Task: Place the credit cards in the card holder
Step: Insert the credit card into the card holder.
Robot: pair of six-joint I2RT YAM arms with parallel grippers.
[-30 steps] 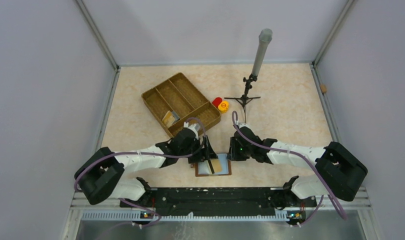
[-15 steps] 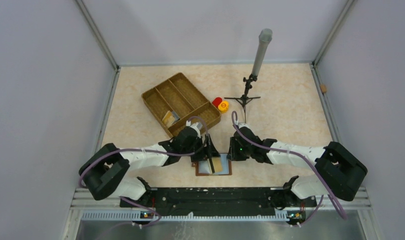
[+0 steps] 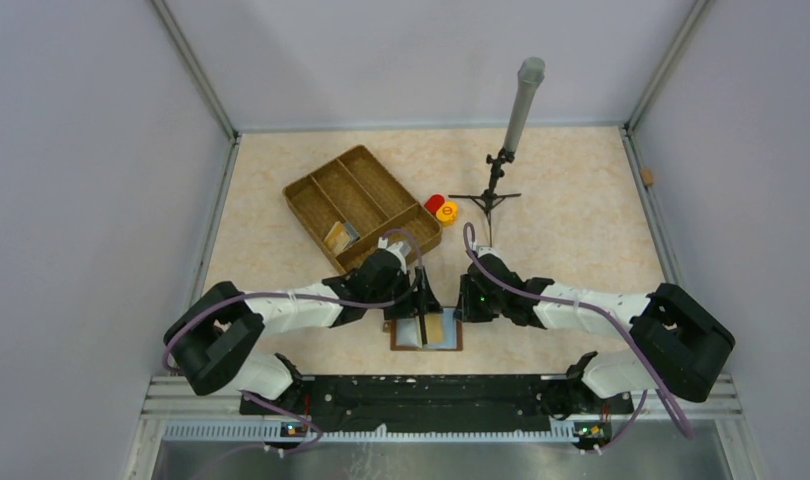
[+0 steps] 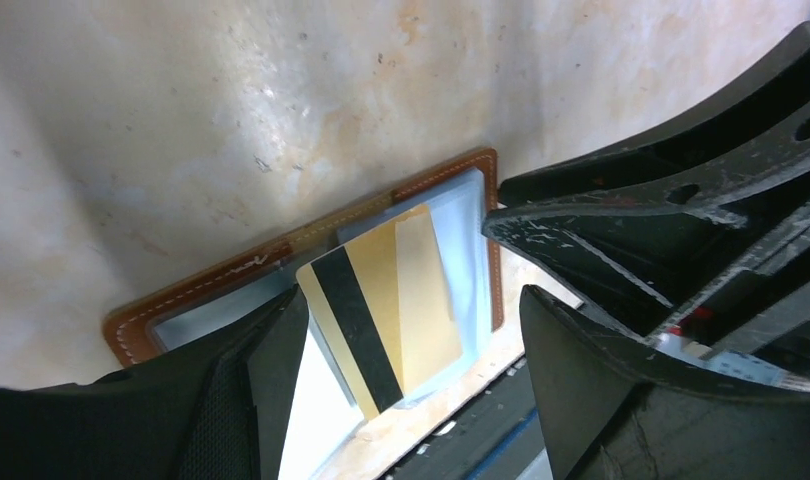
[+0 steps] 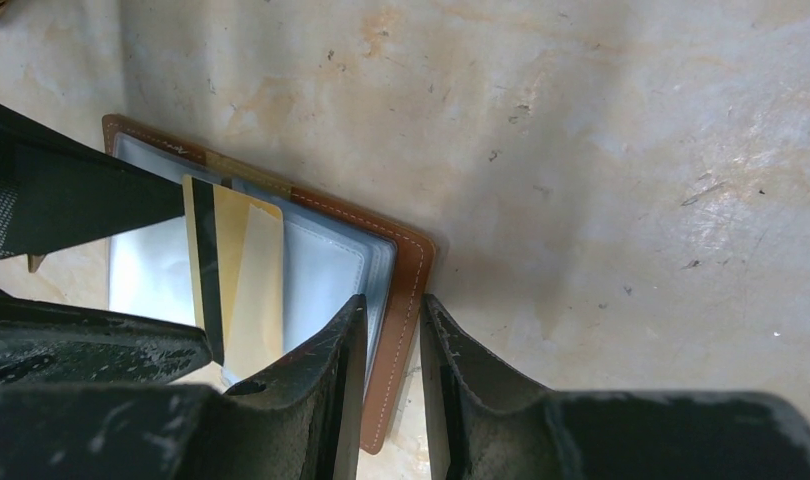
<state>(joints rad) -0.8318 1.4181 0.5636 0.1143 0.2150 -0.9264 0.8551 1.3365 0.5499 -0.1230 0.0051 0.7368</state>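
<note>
Wallet: the open brown wallet (image 5: 406, 270) lies flat at 6 o'clock on the table, just in front of the arm bases, clear pockets facing up.
Gold card: a gold card (image 4: 386, 300) with a black stripe rests on the wallet's right half. Whether its far end is already tucked into a pocket is hard to tell.
Card axis: in the left wrist view its long side runs from about 11 to 5 o'clock.
Left pincer: the left pincer (image 4: 391, 280) is spread wide and grasps nothing, with one finger at 8 o'clock of the card and the other at 3 o'clock.
Right pincer: the right pincer (image 5: 393, 310) is nearly closed, with the wallet's stitched right edge between its fingers, apparently pinning it.
Nearer arm: the left one, directly over the card, so the next push looks to be its job.
Other cards: two more cards (image 3: 341, 236) sit in the wicker tray (image 3: 321, 185), at 11 o'clock from the wallet.
</note>
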